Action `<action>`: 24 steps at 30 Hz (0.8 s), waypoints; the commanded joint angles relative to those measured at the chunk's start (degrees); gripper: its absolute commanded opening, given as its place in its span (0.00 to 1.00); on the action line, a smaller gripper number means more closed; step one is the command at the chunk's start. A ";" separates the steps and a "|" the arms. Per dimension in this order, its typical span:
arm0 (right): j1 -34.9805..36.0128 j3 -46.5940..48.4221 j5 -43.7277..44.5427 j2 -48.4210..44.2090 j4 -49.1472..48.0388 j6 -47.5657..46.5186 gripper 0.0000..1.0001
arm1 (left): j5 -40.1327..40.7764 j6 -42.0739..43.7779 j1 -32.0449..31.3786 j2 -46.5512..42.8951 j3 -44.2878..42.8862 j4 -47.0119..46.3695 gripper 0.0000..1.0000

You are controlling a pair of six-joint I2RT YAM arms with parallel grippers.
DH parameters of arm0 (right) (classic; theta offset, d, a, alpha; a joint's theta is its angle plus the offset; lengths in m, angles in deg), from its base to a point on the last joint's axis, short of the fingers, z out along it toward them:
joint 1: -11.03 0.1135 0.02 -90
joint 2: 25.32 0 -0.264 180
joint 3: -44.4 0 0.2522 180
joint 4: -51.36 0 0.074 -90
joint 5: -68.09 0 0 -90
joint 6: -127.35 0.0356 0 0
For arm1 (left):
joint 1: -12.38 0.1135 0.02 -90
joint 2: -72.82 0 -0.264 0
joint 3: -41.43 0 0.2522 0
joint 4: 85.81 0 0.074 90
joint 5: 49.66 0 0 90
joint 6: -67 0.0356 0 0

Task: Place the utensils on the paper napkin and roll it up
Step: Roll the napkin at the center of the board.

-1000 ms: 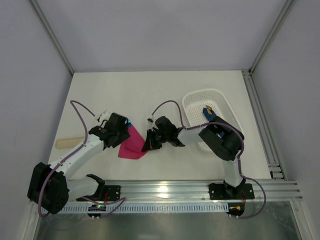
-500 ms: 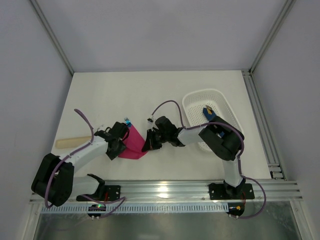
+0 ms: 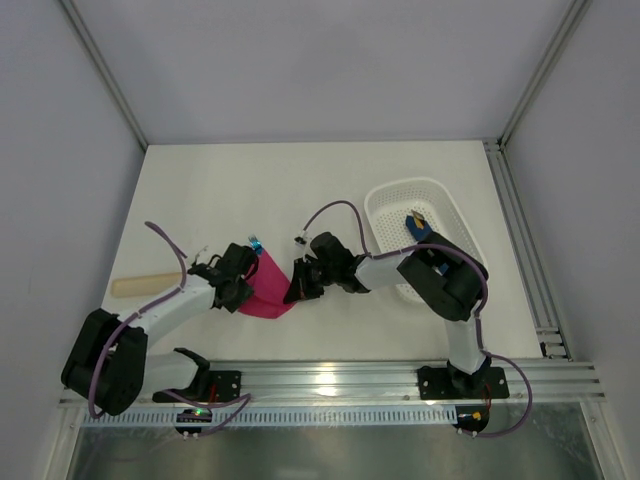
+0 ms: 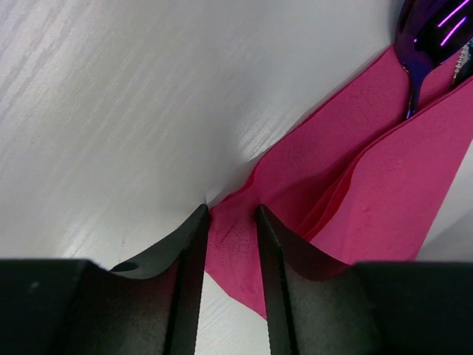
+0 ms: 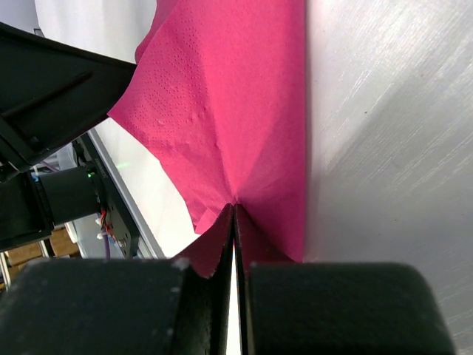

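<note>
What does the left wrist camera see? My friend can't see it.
Two black fingers straddle a corner of a folded pink napkin on a white table, with a narrow gap between them. A shiny purple fork lies on the napkin at top right.

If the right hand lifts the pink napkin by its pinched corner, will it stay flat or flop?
Probably flops: the paper napkin already puckers where the right hand pinches it. Likely light and easy to tear, being thin folded sheet. The glossy fork against its fold may slip out.
</note>
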 commanded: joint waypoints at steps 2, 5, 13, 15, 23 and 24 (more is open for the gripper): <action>-0.30 1.34 1.11 1.25 1.57 -1.98 0.04 | -3.42 -2.11 -0.02 0.68 4.07 -2.95 0.31; -0.30 1.34 1.11 1.51 1.57 -1.89 0.04 | -3.69 -1.84 -0.02 -0.11 4.34 -3.57 0.19; -0.21 1.43 1.20 2.04 1.48 -1.80 0.04 | -2.63 0.70 -0.02 -2.92 2.67 -1.81 0.01; -0.30 1.60 1.20 2.30 1.56 -1.89 0.04 | -2.46 1.85 -0.02 -3.71 1.62 -0.85 0.00; -0.30 1.95 1.29 3.27 2.44 -2.15 0.04 | -3.86 11.07 -0.02 -4.69 -2.34 -3.82 0.00; -0.30 2.13 1.29 3.27 2.79 -2.33 0.04 | -4.73 13.43 -0.02 -4.51 -2.60 -4.79 0.00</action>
